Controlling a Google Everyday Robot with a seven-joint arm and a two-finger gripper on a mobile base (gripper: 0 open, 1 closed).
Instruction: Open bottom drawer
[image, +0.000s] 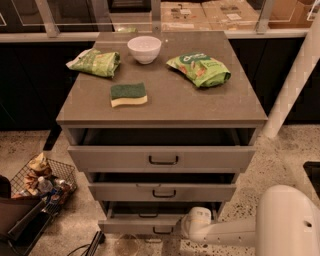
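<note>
Basket: a wire basket (44, 176) stands on the speckled stone floor (292, 150) at far left, filled with crumpled wrappers.
Left bag: a soft green bag (95, 62), creased, lies at the back left of the cabinet top (170, 107).
Sponge: a flat rectangular sponge (129, 94), rough green on top and smooth yellow below, lies left of centre.
Bowl: a round, glossy white bowl (144, 48) stands upright at the back, between the two bags.
Right bag: a puffy green printed bag (200, 69) lies at the back right.
Cabinet top: matte grey-brown, square, with a plain edge.
Top drawer: the flat grey top drawer (120, 159) with a thin dark bar handle is pulled out, dark inside.
Middle drawer: the middle drawer (125, 191), with the same flat front and handle, is out a little.
Bottom drawer: the bottom drawer (130, 225) sits lowest, near the floor, pulled partly out, with a dark gap above its front.
Gripper: my gripper (189, 227) is low at the right end of the bottom drawer's front, just beside its handle; I cannot tell whether it is apart or together.
Arm: my arm (280, 225), smooth, rounded and white, reaches in from the lower right.
Post: a white post (295, 85) leans at far right.
</note>
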